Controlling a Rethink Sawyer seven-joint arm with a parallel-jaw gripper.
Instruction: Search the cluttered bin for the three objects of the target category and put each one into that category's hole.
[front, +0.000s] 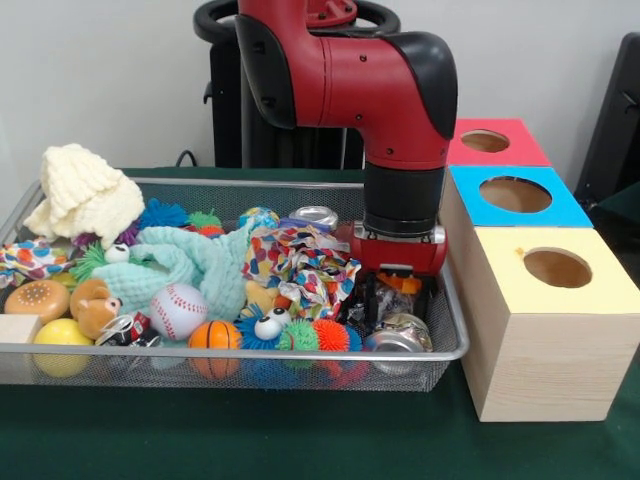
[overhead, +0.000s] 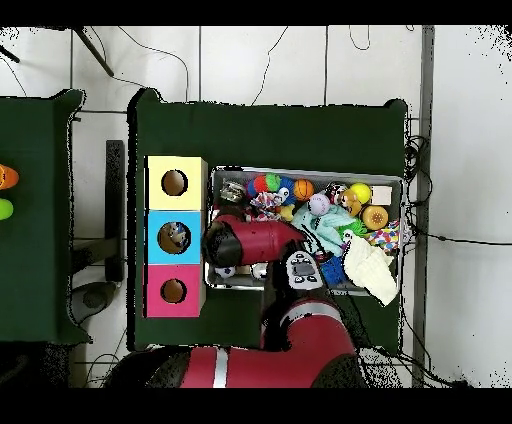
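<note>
Crushed can (front: 398, 334) sits in the bin (front: 455, 352) corner closest to the yellow box (front: 556, 300), pretty much right under my pincer (front: 398, 290), a touch toward the bin's front rim. Can't tell how wide the pincer is or whether it's got anything, too much clutter around it.

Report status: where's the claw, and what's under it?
Claw down in the bin's end nearest the boxes, open or shut unclear. Crushed can right in front of it. Cloths and toys heaped alongside.
</note>
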